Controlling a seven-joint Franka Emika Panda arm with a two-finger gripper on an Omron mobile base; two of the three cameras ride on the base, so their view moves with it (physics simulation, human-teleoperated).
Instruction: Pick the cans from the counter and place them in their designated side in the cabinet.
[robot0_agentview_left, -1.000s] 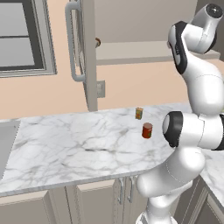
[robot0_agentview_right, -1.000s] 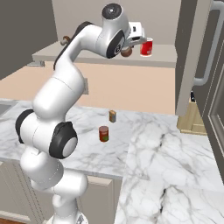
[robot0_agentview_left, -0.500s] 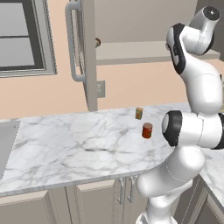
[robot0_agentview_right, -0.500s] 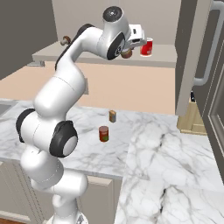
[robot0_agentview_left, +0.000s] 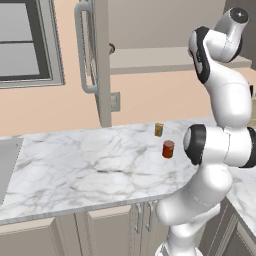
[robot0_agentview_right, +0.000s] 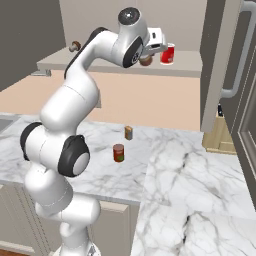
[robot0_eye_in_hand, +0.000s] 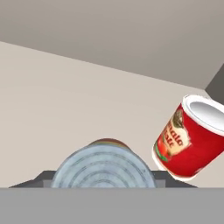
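Observation:
My gripper (robot0_agentview_right: 151, 53) is up inside the cabinet and shut on a brownish can (robot0_agentview_right: 145, 60) with a ribbed grey lid (robot0_eye_in_hand: 105, 168). The can is low over the beige inner shelf (robot0_agentview_right: 90, 64), just left of a bright red can. Whether it touches the shelf I cannot tell, and the fingers show on both sides of the can in the hand view. On the white marble counter (robot0_agentview_left: 75, 165) stands a dark red can (robot0_agentview_left: 168, 149) (robot0_agentview_right: 118, 152). A smaller tan can (robot0_agentview_left: 159, 129) (robot0_agentview_right: 129, 132) stands just behind it.
A bright red can with a white rim (robot0_agentview_right: 168, 53) (robot0_eye_in_hand: 192, 140) stands on the shelf right beside the held can. The tall cabinet door (robot0_agentview_left: 102, 60) with its grey bar handle (robot0_agentview_left: 82, 50) hangs open. A wooden block (robot0_agentview_right: 216, 135) sits at the counter's back right.

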